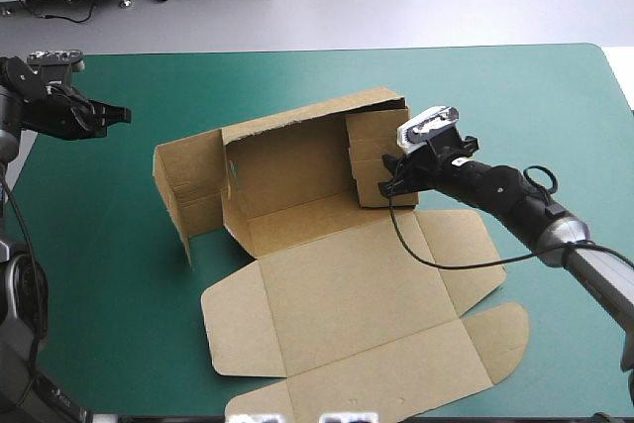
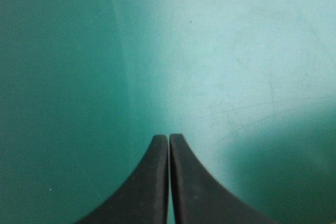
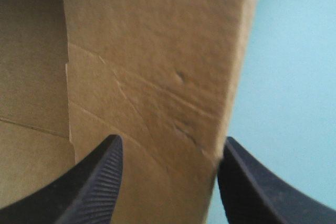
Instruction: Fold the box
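The brown box (image 1: pixel 337 284) lies mid-table with its back wall (image 1: pixel 297 151) and both side walls raised and its lid flat toward the near edge. My right gripper (image 1: pixel 388 183) is at the box's right side wall (image 1: pixel 374 151). In the right wrist view this gripper (image 3: pixel 170 142) is open, and the wall (image 3: pixel 152 51) stands between its fingers, one on each side. My left gripper (image 1: pixel 119 114) hovers near the table's left edge, well apart from the box. In the left wrist view it (image 2: pixel 168 136) is shut on nothing, with only cover beneath it.
The teal-green cover (image 1: pixel 515 96) stretches around the box out to the table's far and right edges. The box's left side wall (image 1: pixel 183 190) stands between the left gripper and the box's inside. The lid's flaps (image 1: pixel 495 334) reach toward the near edge.
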